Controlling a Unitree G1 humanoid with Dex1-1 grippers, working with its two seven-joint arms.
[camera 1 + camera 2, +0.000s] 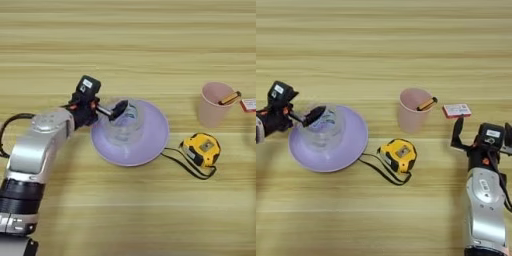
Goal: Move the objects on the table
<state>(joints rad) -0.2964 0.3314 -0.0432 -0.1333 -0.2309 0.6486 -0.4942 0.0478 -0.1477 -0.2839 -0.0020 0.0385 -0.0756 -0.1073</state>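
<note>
At left of centre, the clear cup was seen standing in a smooth lilac plate point(152, 145), one finger of the left tool point(116, 110) inside its rim, not gripping its wall. The yellow tape measure point(201, 149), pink cup point(214, 104) and pen point(229, 98) seemed untouched on the grained surface point(128, 45). At lower right, the right tool point(476, 131) was held open, empty.

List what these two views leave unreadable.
- Right gripper: right eye view shows one finger clearly; the second runs off the right edge, so its opening is unclear. Absent from left eye view.
- Left gripper: a finger reaches into the clear cup on the purple plate; grip unclear.
- Red-and-white card: print too small.
</note>
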